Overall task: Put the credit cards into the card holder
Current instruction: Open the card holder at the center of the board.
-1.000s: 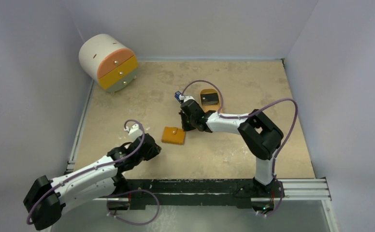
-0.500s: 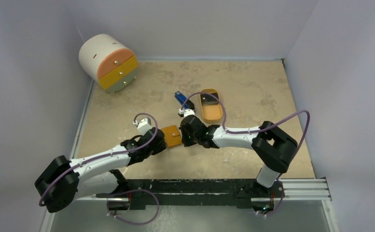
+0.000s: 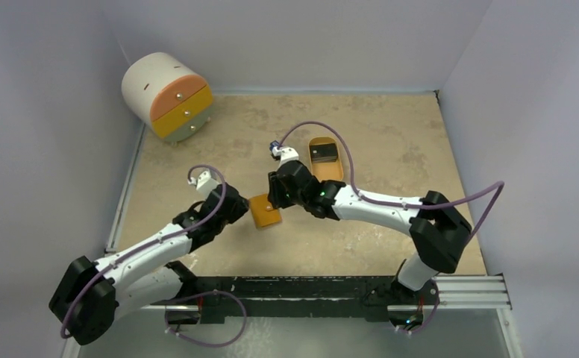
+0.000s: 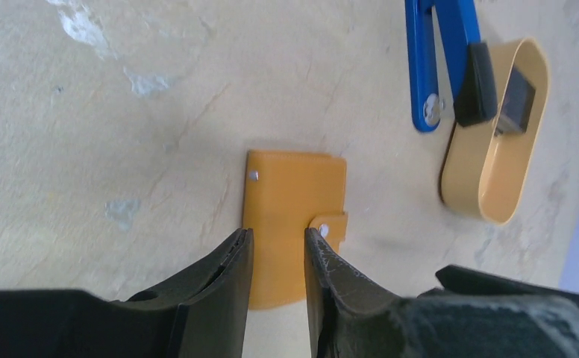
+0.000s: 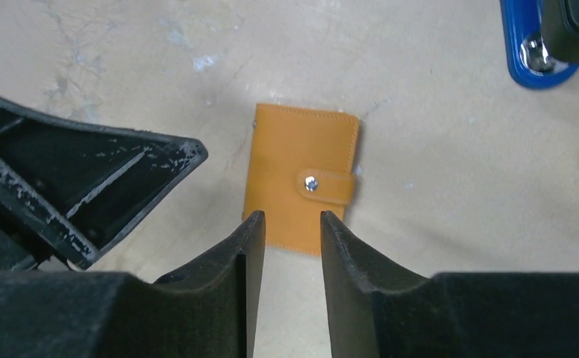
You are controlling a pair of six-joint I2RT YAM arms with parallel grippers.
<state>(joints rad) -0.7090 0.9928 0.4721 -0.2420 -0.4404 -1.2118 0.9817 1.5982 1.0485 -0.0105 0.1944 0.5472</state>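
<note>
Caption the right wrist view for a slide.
Right gripper, jaws slightly apart, hovers over one end of the snapped-shut orange wallet lying flat on the beige table.

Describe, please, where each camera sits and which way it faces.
Top external: fixed above and behind the arms, looking down on the table; both arms show in full, meeting at the card holder.
Left wrist: on the left arm, looking down past the open left jaws at the card holder, the blue stapler and oval tray beyond.
Right wrist: on the right arm, looking down between the open right jaws at the card holder; the left jaws show at left.
Shared: both wrist views show the closed card holder on the table.
</note>
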